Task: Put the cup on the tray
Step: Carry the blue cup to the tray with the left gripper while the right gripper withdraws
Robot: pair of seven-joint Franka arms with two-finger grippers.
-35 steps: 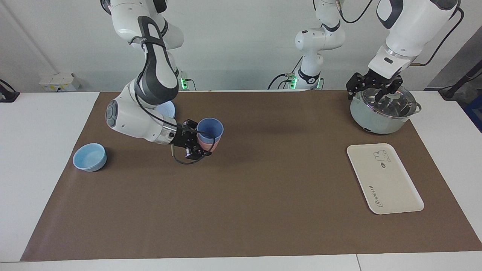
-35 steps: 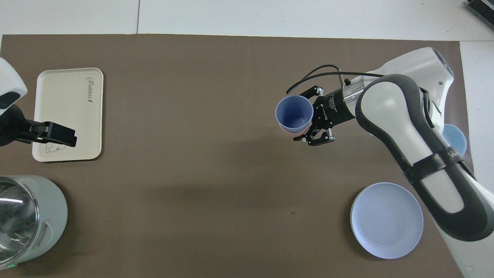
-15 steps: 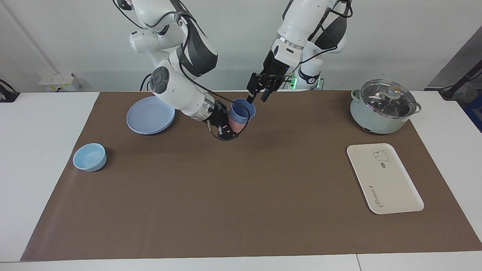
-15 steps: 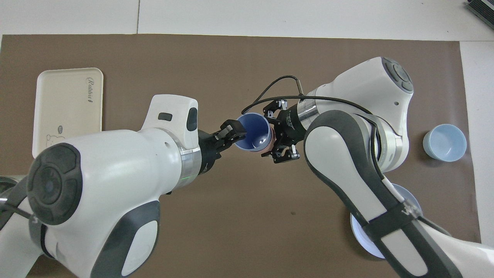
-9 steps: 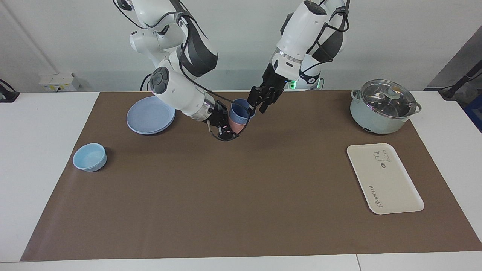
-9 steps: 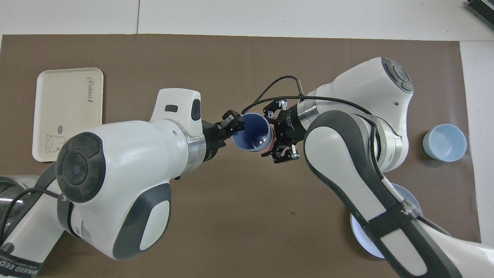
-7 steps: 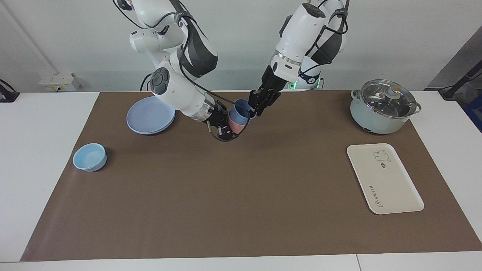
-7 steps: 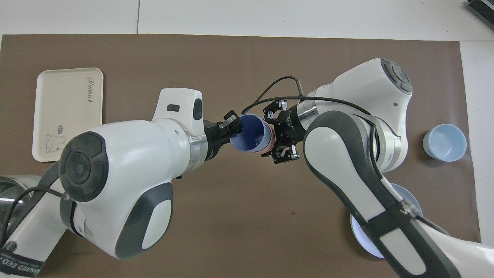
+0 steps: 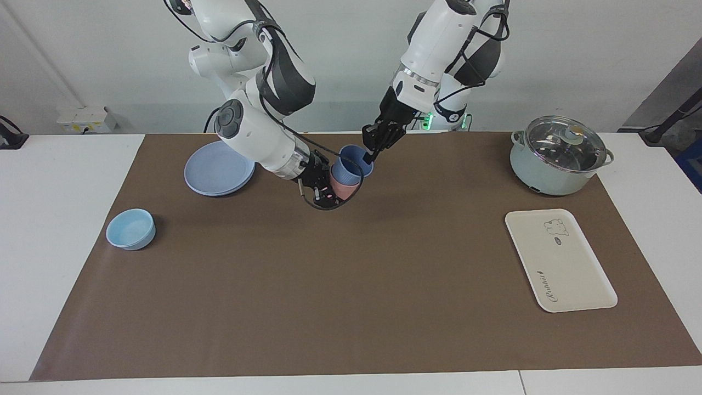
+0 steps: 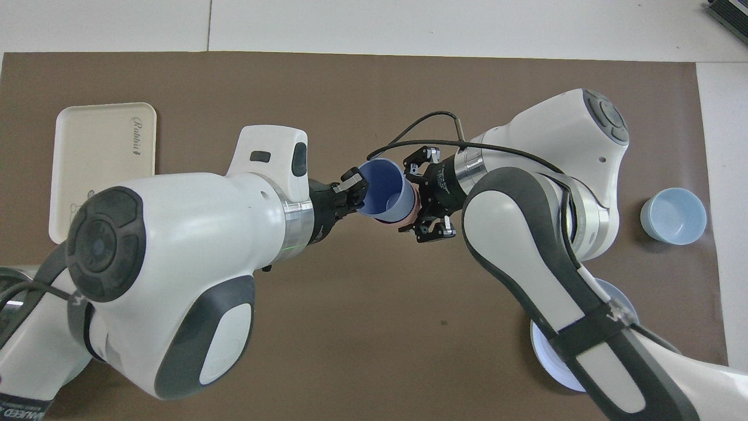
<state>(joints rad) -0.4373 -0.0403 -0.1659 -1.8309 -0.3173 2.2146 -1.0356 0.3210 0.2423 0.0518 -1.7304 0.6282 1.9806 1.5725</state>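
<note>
The periwinkle-blue cup [image 9: 351, 163] sits nested in a salmon-pink cup [image 9: 343, 190], both held tilted in the air over the brown mat. My right gripper [image 9: 335, 193] is shut on the pink cup. My left gripper [image 9: 368, 155] is shut on the blue cup's rim. In the overhead view the blue cup [image 10: 383, 190] lies between the left gripper [image 10: 357, 188] and the right gripper [image 10: 418, 202]. The cream-white tray [image 9: 559, 260] lies bare at the left arm's end of the table, also seen in the overhead view [image 10: 105, 158].
A grey pot with a glass lid [image 9: 559, 156] stands nearer to the robots than the tray. A round blue plate [image 9: 219, 167] and a light-blue bowl [image 9: 130, 229] lie toward the right arm's end. The bowl [image 10: 673, 216] also shows from overhead.
The left arm swung from near the tray to the cups and its fingers closed on the blue cup's rim. The right arm carried the stacked cups toward the robots. The blue cup now stands higher in the pink one.
</note>
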